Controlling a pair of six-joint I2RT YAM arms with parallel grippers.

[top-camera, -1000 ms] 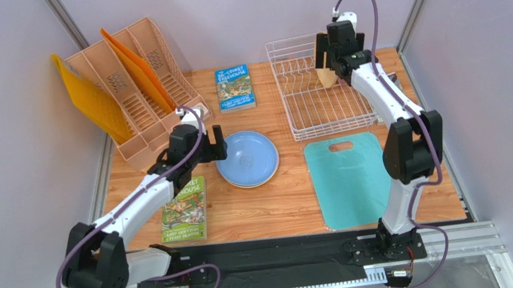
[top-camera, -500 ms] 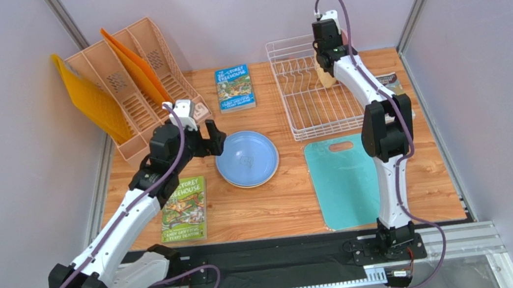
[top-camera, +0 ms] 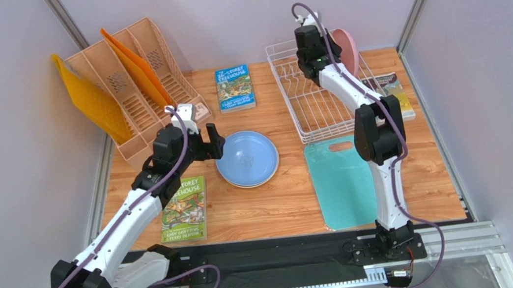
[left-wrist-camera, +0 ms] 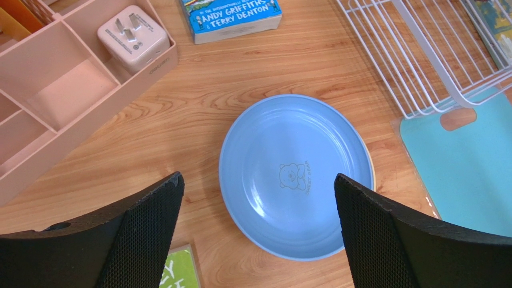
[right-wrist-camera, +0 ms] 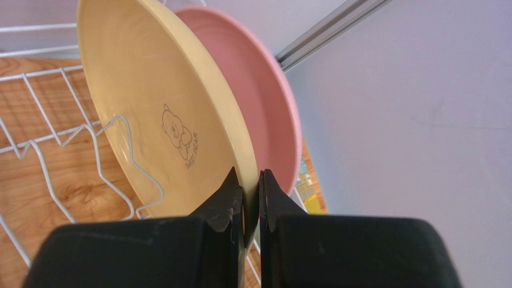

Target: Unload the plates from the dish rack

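Though clenched thinly on the yellow plate [right-wrist-camera: 150, 120] by the right claw [right-wrist-camera: 246, 192], could have slipped, toppling the pink plate [right-wrist-camera: 264, 114].

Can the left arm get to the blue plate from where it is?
Probably yes. The left gripper is open and close by the blue plate, with nothing lying between them.

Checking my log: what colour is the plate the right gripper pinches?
Cream-yellow plate, right wrist view.
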